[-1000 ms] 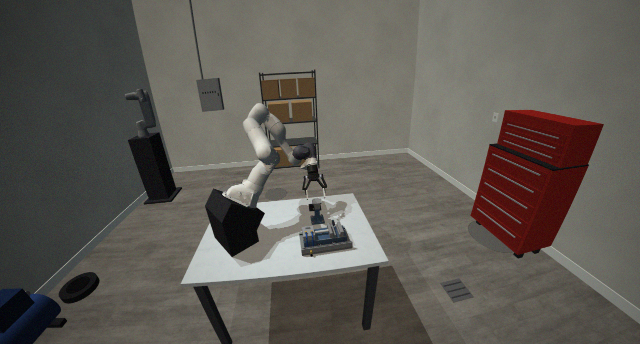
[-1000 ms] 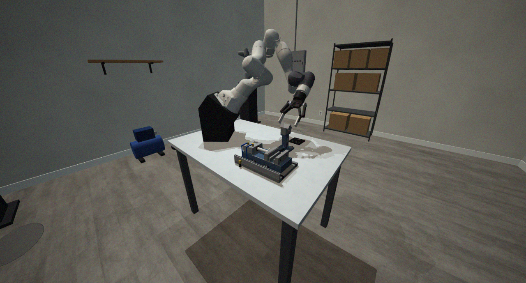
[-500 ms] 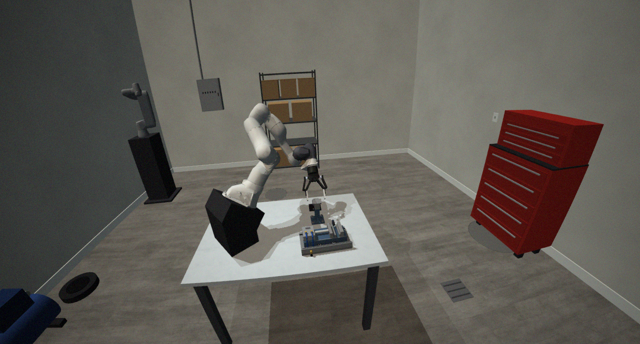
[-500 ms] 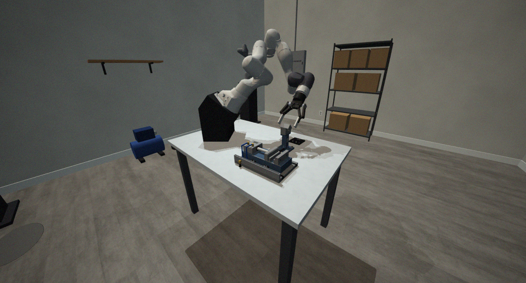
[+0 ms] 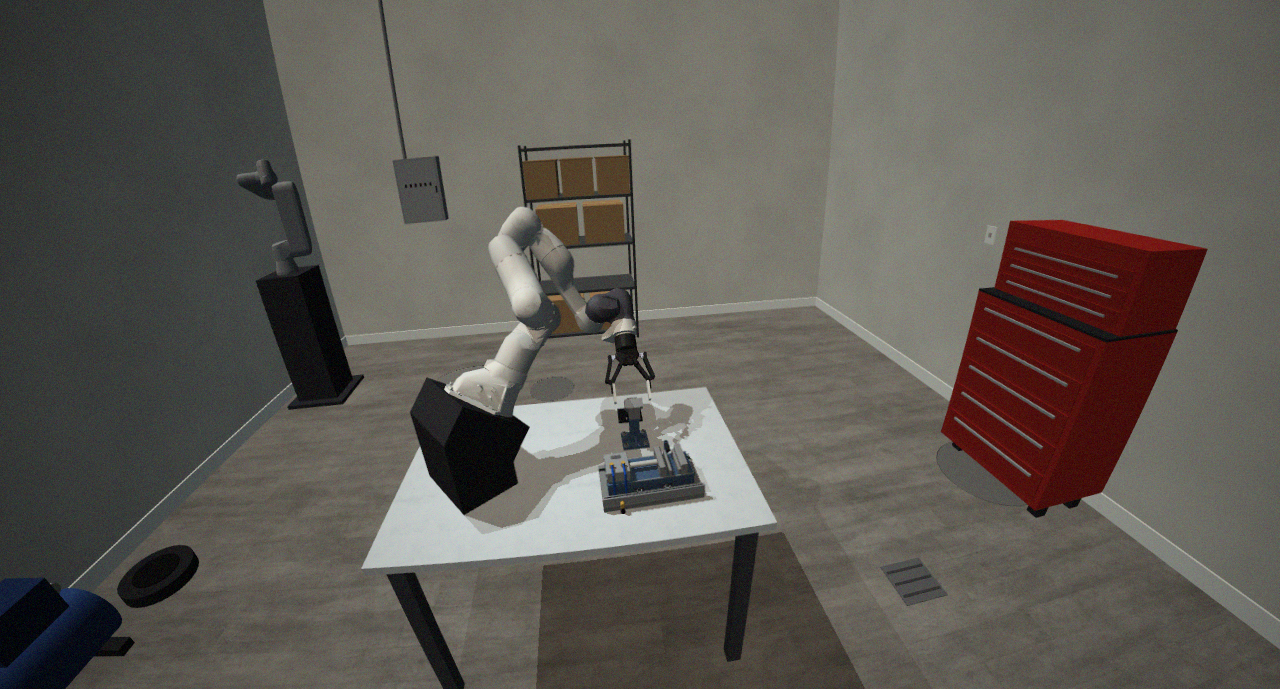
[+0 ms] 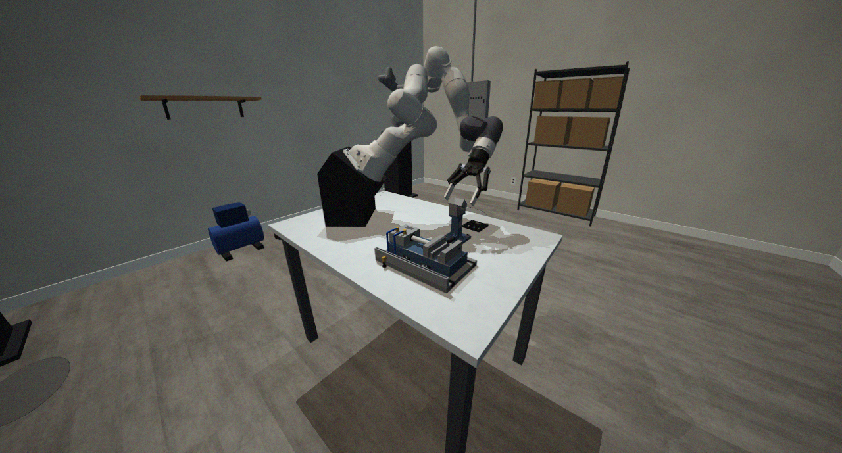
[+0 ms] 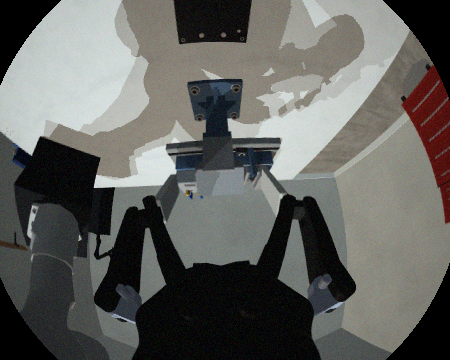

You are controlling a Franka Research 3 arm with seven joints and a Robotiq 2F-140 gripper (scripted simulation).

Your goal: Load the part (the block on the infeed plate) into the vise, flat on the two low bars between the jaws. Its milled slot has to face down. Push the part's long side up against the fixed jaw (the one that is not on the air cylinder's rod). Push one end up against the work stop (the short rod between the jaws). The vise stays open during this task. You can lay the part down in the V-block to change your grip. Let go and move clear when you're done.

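A pale grey block, apparently the part (image 7: 222,181), seems to lie on the V-block (image 6: 456,210) (image 7: 218,152) at the top of its blue post. Its slot cannot be made out. My gripper (image 5: 632,399) (image 6: 461,199) is open, with its fingertips just above the V-block and one on each side of the part in the wrist view. The infeed plate (image 6: 475,225) (image 7: 212,22) shows no part on its visible area. The vise (image 5: 648,483) (image 6: 425,261) stands open, with the fixed jaw (image 6: 452,252) at the end away from the cylinder. The work stop cannot be made out.
The post's blue foot (image 7: 215,100) is on the white table (image 5: 501,542) (image 6: 500,291), between plate and vise. The vise sits in a grey tray (image 5: 657,499) (image 6: 412,272). The arm's black pedestal (image 5: 465,461) (image 6: 347,197) stands at the table's left.
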